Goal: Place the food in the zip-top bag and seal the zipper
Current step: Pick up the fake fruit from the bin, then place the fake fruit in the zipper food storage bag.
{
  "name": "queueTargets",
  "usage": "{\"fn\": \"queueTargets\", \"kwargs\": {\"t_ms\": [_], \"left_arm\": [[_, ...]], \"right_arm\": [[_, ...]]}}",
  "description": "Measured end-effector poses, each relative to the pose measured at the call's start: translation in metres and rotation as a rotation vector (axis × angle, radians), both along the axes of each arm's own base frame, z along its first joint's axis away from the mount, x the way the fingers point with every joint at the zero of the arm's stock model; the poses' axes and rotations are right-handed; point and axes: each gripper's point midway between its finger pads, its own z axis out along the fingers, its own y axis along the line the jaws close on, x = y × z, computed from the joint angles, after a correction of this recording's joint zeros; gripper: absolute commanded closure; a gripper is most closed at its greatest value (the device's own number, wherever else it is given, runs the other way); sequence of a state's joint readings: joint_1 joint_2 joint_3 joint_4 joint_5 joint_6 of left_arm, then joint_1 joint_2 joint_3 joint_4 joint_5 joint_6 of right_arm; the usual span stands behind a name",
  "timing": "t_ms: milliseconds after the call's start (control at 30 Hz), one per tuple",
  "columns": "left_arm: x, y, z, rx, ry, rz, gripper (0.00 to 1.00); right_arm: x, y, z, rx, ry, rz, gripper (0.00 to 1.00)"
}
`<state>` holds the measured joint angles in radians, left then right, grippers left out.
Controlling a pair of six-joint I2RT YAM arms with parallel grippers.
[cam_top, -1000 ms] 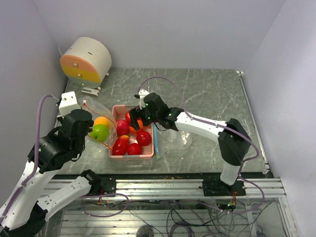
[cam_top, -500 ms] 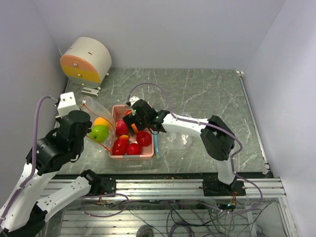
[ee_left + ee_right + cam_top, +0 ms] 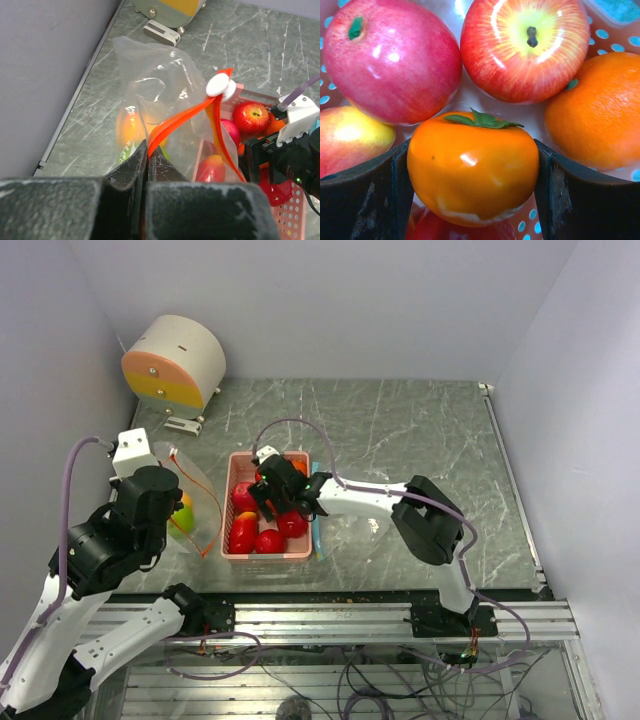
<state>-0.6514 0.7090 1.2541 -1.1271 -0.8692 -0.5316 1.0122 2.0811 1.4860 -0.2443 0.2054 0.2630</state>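
Note:
My left gripper (image 3: 148,150) is shut on the orange-red zipper strip (image 3: 175,122) of a clear zip-top bag (image 3: 150,85) with a white slider (image 3: 220,85). It holds the bag up left of the pink basket (image 3: 262,555). Inside the bag are an orange fruit (image 3: 129,127) and a green apple (image 3: 183,520). My right gripper (image 3: 268,496) is down in the basket. Its fingers (image 3: 362,200) press both sides of an orange fruit with a green leaf cap (image 3: 472,170). Red apples (image 3: 525,45), (image 3: 395,60) and an orange (image 3: 595,110) lie around it.
A second clear bag (image 3: 365,525) with a teal-blue strip (image 3: 316,525) lies flat just right of the basket. A round cream and orange device (image 3: 175,360) stands at the back left. The left wall (image 3: 45,75) is close beside the held bag.
My right gripper has moved down into the basket and now has the orange fruit between its fingers. My left gripper has drawn the bag a little left, away from the basket.

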Motion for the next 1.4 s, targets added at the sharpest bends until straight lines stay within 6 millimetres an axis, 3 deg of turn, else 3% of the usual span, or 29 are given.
{"fn": "queueTargets", "kwargs": {"t_ms": [100,167,333,467,700,867,1033,1267,1400], "left_arm": [[0.0,-0.001,0.0,-0.001,0.002,-0.003,0.93],[0.001,-0.002,-0.001,-0.001,0.005,-0.007,0.93],[0.007,-0.01,-0.002,-0.015,0.006,-0.024,0.93],[0.014,-0.019,-0.015,-0.013,0.028,-0.042,0.93],[0.031,-0.041,-0.041,-0.003,0.094,-0.085,0.93],[0.038,-0.051,-0.045,-0.009,0.104,-0.105,0.93],[0.04,-0.054,-0.043,-0.023,0.095,-0.115,0.93],[0.038,-0.055,-0.042,-0.032,0.093,-0.129,0.93],[0.037,-0.056,-0.041,-0.04,0.089,-0.136,0.93]], "right_arm": [[0.0,-0.003,0.013,0.019,-0.017,-0.005,0.46],[-0.002,-0.008,0.034,0.057,-0.04,-0.005,0.47],[-0.014,-0.012,0.109,0.228,-0.106,0.034,0.47],[-0.028,-0.014,0.166,0.382,-0.154,0.105,0.47],[-0.08,-0.025,0.215,0.586,-0.154,0.337,0.47],[-0.121,-0.014,0.244,0.73,-0.127,0.57,0.48],[-0.144,0.007,0.248,0.816,-0.074,0.737,0.48],[-0.139,0.037,0.213,0.8,0.035,0.768,0.49],[-0.131,0.048,0.21,0.798,0.04,0.744,0.53]]}}
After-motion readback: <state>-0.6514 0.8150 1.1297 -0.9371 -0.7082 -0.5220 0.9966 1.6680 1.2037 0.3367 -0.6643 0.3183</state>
